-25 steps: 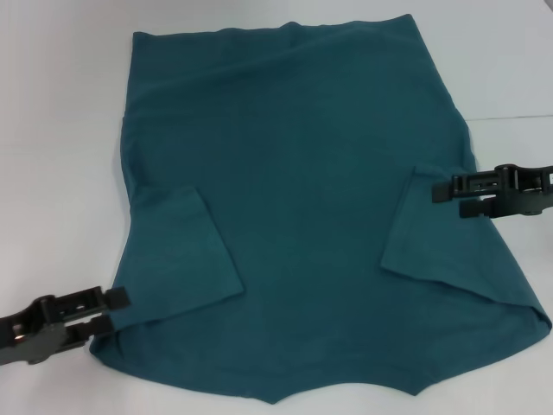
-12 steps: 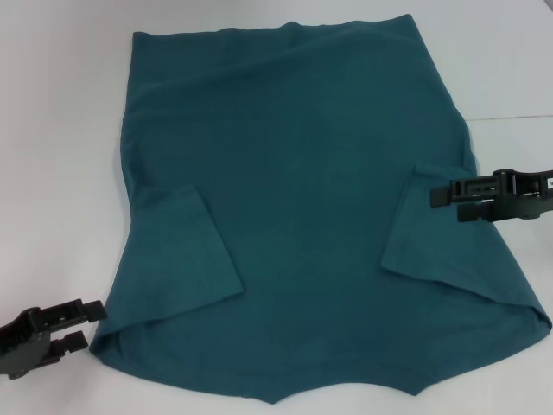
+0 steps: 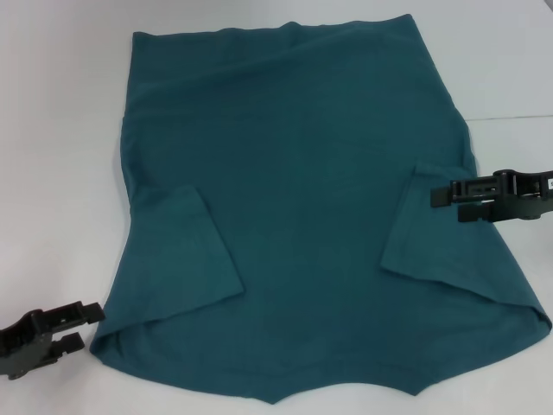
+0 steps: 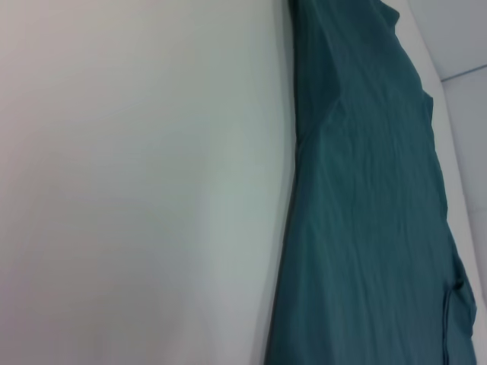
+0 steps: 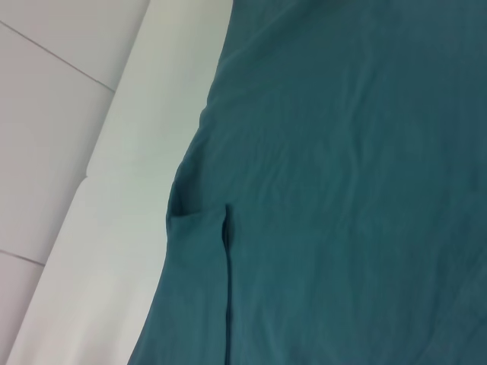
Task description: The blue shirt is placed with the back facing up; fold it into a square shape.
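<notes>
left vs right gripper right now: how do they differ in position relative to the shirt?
Left gripper sits off the blue shirt on bare table, beside its near left corner; right gripper reaches over the right edge, above the folded-in sleeve. Both are angled. Neither visibly holds fabric.

The blue shirt [image 3: 302, 216] is lying flat across the middle of the surface [image 3: 60, 130], with both sleeves lying folded inward on top of its body, one at the left and one at the right. The left hand [image 3: 82, 324] is sitting off the cloth, just beside the shirt's near left corner. The right hand [image 3: 451, 201] is reaching in from the right, over the shirt's right edge, by the folded right sleeve.
</notes>
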Action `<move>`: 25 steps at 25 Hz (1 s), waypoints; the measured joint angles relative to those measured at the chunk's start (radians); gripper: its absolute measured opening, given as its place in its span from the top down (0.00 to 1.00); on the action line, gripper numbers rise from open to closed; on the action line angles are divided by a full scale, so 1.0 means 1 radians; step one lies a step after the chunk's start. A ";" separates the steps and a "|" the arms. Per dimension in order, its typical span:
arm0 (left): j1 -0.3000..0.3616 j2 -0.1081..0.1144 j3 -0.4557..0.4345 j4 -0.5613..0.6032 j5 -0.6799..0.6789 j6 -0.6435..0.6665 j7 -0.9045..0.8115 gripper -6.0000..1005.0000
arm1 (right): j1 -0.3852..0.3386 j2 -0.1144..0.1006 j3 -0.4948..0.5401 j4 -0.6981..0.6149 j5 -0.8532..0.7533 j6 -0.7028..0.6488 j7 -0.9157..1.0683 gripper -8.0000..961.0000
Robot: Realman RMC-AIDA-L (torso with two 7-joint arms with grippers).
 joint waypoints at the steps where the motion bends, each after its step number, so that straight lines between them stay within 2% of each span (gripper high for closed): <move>1: 0.000 0.000 0.002 0.000 0.000 -0.004 0.003 0.28 | 0.000 0.000 0.000 0.000 0.000 0.001 -0.001 0.09; 25: -0.013 -0.008 0.026 -0.042 0.021 -0.039 0.024 0.29 | -0.002 0.000 0.009 0.000 0.000 0.003 -0.003 0.10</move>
